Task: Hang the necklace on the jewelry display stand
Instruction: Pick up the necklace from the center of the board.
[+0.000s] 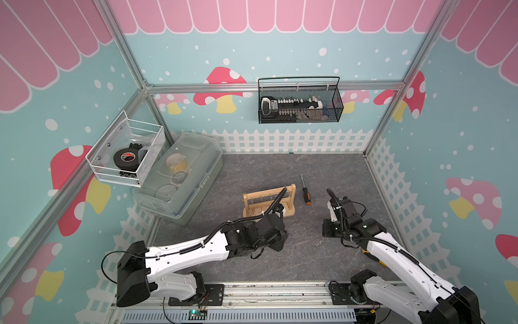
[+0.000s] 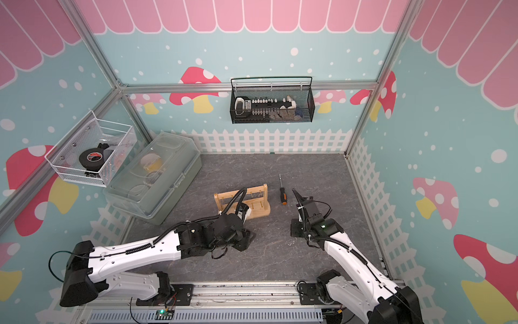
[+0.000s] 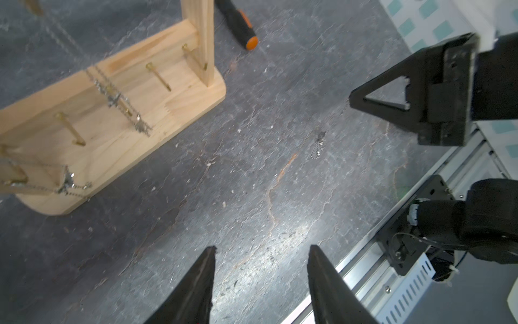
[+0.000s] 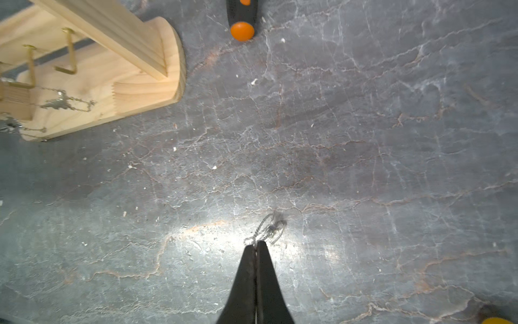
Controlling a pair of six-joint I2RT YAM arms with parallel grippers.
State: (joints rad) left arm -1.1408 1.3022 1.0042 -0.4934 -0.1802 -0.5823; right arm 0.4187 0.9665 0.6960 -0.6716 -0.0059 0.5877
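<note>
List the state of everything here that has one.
necklace: pinched at one end, bunched close to the mat.
right gripper: shut on the necklace.
left gripper: open, empty.
stand: upright, two chains already hung.
plastic box: lid closed.
screwdriver: lying flat.

I'm looking at a dark grey, stone-veined desk (image 1: 322,174) with pale flecks scattered over it. The jewelry display stand (image 1: 291,210) sits about mid-desk with its flat wooden base on the surface. Just to its right lies a screwdriver (image 1: 305,193) with a black and orange handle, shaft pointing far. A clear plastic lidded box (image 1: 182,179) fills the far-left corner. Near and right of the stand, the necklace (image 4: 266,230) is bunched in a small silver loop at the surface; I can't tell whether all of it rests there.
</note>
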